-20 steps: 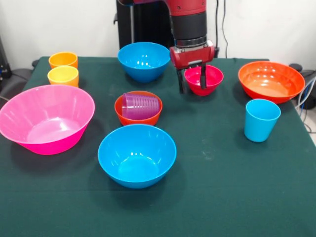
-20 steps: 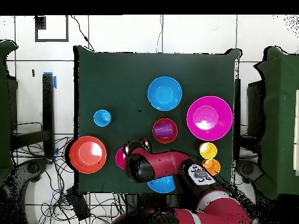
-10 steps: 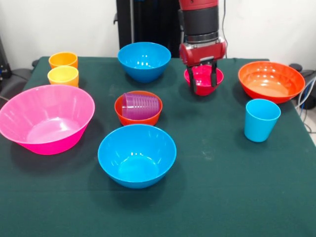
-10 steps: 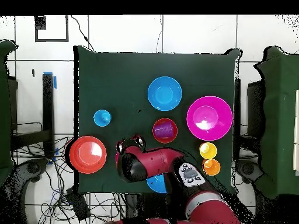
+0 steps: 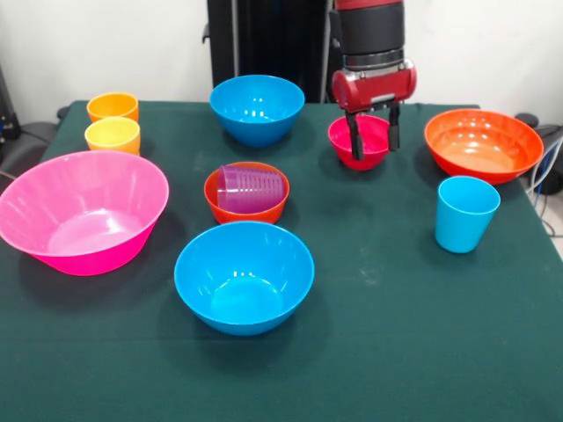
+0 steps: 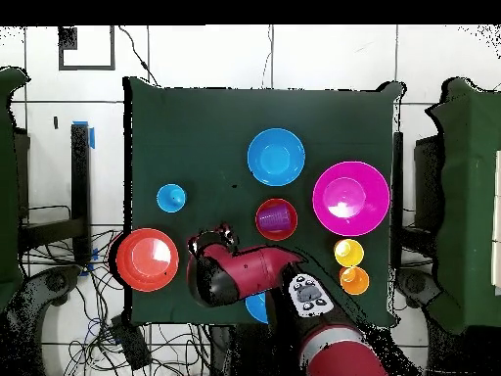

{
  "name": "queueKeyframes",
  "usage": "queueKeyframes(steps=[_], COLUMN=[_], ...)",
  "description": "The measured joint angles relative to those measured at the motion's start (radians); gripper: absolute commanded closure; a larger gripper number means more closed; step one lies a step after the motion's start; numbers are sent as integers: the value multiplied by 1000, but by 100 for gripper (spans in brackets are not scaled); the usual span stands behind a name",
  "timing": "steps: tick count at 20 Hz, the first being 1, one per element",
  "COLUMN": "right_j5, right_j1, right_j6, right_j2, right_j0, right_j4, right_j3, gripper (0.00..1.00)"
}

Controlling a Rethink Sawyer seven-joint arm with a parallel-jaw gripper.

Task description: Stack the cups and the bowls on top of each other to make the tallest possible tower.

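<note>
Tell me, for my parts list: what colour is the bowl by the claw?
Magenta-red bowl, clearest in the front view.

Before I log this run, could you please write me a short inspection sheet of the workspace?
Surface: green tablecloth, flat.
Job's things: purple cup lies in the small orange bowl; pink bowl, two blue bowls, wide orange bowl, magenta bowl, blue cup, yellow cup and orange cup stand apart.
Clutter: nothing seen.
Gripper: gripper open, above the table just in front of the magenta bowl.
Cables: tangled cables on the floor.
Surroundings: tiled floor.
</note>
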Motion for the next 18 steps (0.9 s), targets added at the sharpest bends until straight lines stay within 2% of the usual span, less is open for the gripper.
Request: queueKeyframes(steps=[6, 13, 18], right_j5=[81, 235, 281], right_j1=[-14, -41, -52], right_j6=[0, 0, 0], right_j2=[6, 46, 66], right_j0=[-26, -99, -125], right_j4=[0, -1, -1], right_j3=[-13, -52, -76], gripper=[0, 0, 0])
